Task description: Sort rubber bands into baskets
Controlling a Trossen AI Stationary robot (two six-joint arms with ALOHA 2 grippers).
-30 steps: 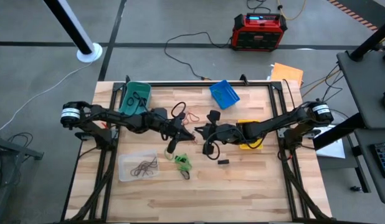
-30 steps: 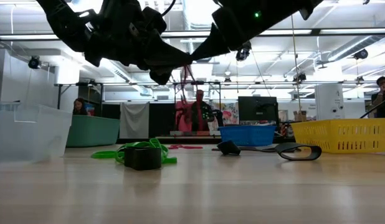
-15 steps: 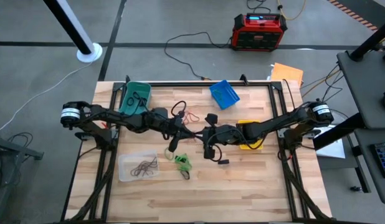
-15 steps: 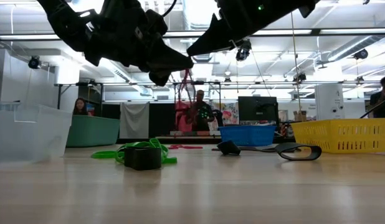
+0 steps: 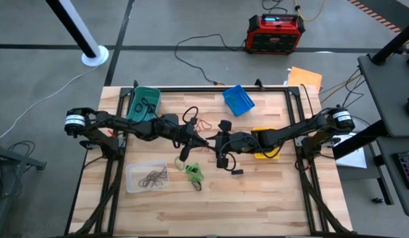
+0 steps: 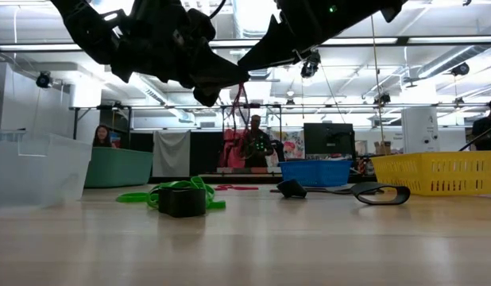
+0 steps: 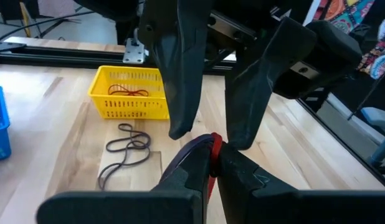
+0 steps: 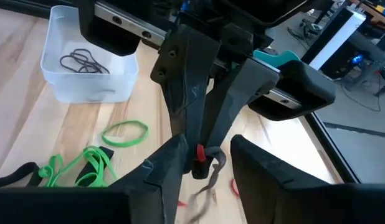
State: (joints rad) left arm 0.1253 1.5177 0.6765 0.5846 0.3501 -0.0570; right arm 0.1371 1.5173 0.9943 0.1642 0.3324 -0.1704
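Above the middle of the table the left gripper [image 7: 212,163] pinches a red rubber band [image 7: 212,149], while the right gripper [image 8: 206,157] stands spread around that same band. Other bands lie in the yellow basket [image 7: 127,93] and the clear basket [image 8: 86,62]; green bands [image 8: 86,165] lie loose on the table [image 5: 271,198].

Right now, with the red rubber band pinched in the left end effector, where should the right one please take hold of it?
Grip the dangling part of the red rubber band just past the left end effector, closing from the opposite side. The right end effector already straddles it with fingers open.
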